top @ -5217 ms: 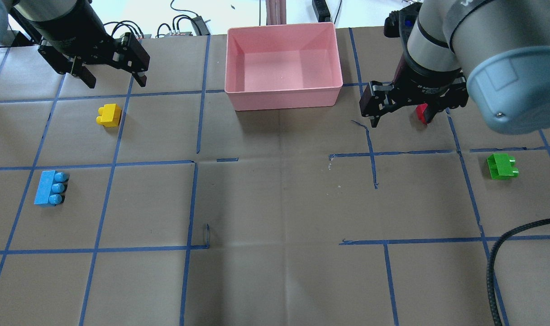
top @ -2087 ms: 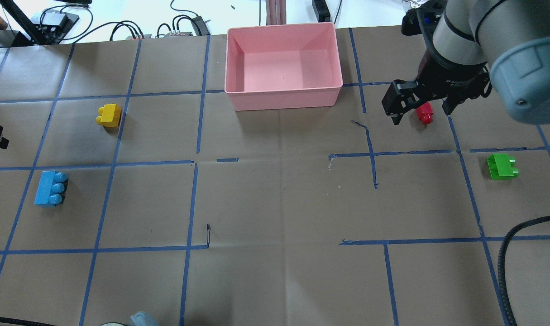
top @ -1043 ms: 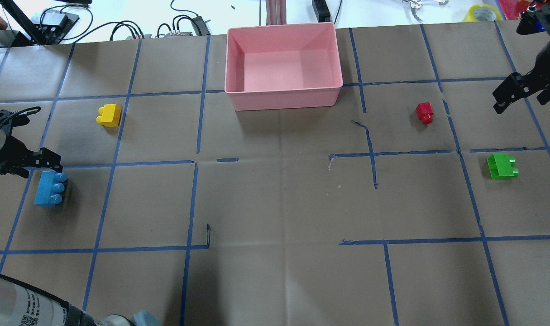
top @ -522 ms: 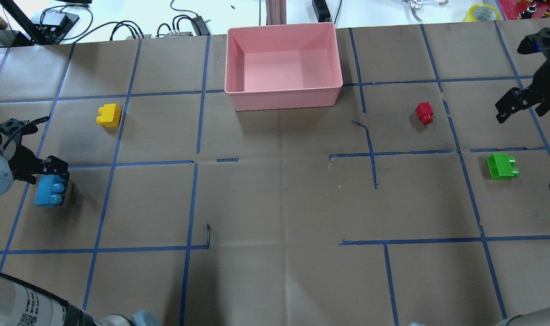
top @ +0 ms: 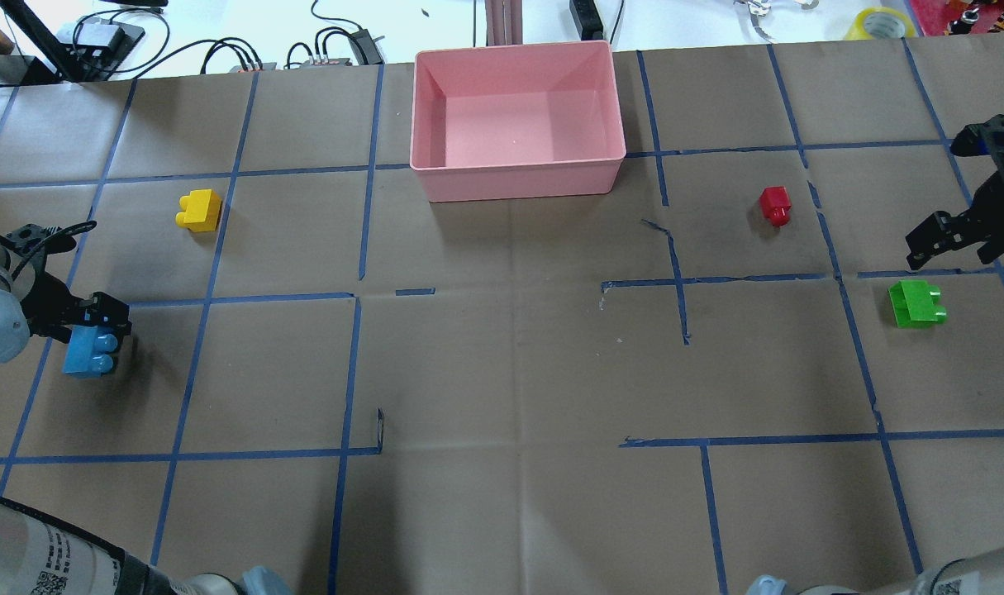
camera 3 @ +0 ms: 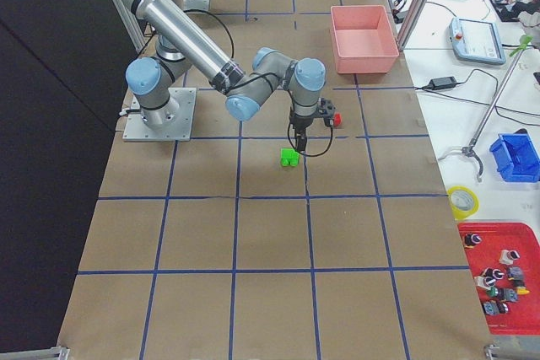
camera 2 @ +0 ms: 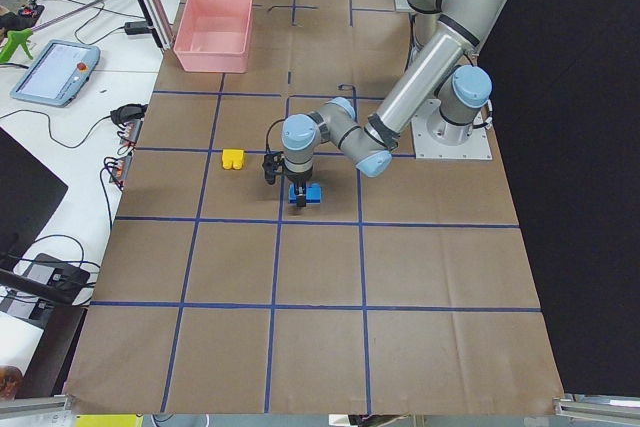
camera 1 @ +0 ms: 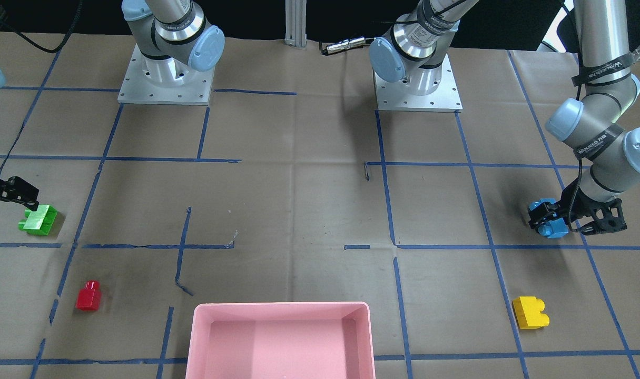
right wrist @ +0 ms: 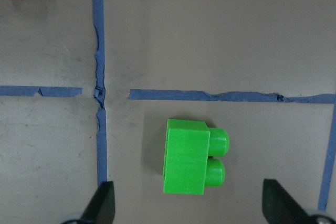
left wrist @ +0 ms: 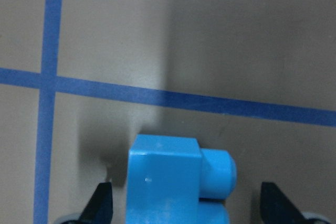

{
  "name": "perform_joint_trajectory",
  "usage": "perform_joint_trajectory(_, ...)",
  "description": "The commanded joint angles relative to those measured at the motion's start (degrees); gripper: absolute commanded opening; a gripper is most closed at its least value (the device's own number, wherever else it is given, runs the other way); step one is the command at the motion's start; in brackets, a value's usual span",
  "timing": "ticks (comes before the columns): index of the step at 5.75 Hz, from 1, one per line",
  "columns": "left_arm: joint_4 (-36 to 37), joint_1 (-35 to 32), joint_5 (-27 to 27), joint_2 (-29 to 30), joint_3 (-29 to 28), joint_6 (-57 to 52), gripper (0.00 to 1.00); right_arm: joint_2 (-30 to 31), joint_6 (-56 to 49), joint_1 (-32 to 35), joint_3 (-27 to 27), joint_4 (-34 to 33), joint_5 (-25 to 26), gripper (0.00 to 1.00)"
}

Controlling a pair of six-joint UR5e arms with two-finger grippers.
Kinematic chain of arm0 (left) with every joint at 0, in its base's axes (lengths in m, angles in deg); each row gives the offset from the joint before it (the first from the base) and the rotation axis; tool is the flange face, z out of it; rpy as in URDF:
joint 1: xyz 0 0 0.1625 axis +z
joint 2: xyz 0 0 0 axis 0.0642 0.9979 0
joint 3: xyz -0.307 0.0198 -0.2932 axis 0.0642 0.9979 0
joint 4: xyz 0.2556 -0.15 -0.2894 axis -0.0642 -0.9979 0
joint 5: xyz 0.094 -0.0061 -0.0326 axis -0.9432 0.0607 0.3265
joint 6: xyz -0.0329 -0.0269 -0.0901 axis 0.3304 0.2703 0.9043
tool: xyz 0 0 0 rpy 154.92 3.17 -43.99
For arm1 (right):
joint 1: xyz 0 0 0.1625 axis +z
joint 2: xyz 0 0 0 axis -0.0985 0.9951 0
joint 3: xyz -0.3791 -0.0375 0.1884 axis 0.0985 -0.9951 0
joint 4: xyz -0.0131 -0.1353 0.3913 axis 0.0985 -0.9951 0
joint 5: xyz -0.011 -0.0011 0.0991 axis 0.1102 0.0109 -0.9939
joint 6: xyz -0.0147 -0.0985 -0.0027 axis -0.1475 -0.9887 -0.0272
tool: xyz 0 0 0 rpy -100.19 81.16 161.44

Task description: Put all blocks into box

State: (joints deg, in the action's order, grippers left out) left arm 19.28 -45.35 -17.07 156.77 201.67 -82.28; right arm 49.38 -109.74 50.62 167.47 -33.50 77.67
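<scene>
Blue block (left wrist: 167, 182) is straddled by the parted left gripper (left wrist: 187, 205). Green block (right wrist: 191, 157) is seen below the parted right gripper (right wrist: 190, 203).

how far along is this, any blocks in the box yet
Nothing is done yet: the box is empty. In hand: the left gripper sits at the blue block, jaws open either side of it, not gripping. The right gripper hangs over the green block, jaws open. Left to do: those two, plus the yellow block and the red block, all outside the box.
</scene>
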Motion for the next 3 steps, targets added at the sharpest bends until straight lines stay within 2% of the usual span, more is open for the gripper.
perform_joint_trajectory(1,0.03,0.51,-0.19,0.05,-0.43,-1.02,0.75,-1.5,1.47,-1.25,1.43,-1.43,0.05,0.99)
perform_joint_trajectory(2,0.03,0.43,-0.19,0.05,-0.43,-1.03,0.64,-3.69,0.77,-1.43,1.43,-3.87,0.4,0.99)
perform_joint_trajectory(3,0.03,0.51,0.16,0.05,-0.43,-1.03,0.59,-4.84,0.59,-2.39,2.04,-5.11,0.23,0.99)
